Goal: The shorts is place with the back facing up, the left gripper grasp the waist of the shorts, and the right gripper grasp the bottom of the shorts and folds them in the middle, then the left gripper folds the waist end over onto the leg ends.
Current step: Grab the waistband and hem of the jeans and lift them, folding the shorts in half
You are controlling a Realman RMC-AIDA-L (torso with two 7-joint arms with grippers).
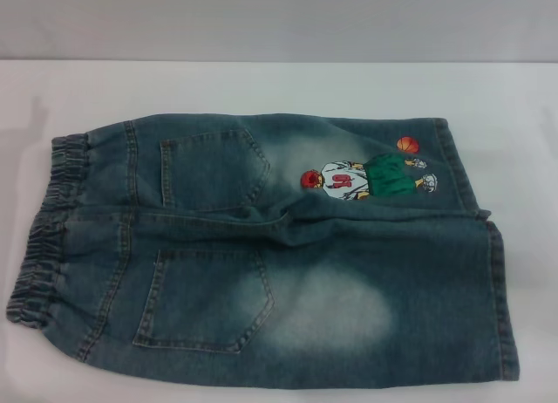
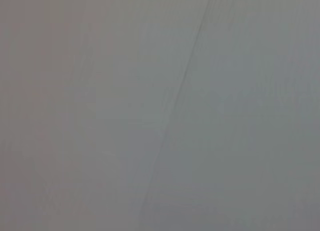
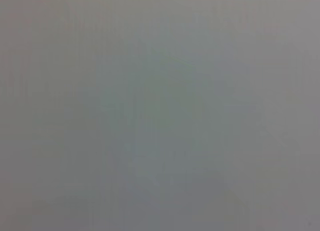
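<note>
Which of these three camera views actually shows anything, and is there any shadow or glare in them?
Head view: the shorts lie evenly lit on the white table, soft shadow along their edges, no glare, slightly soft focus. Left wrist view: flat grey with one faint slanted line. Right wrist view: featureless grey; no gripper in any view.

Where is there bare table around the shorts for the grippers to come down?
Bare table runs behind the shorts, and beyond the waist at the robot's left. Tighter right of the leg hems and along the near edge. No gripper in view.
</note>
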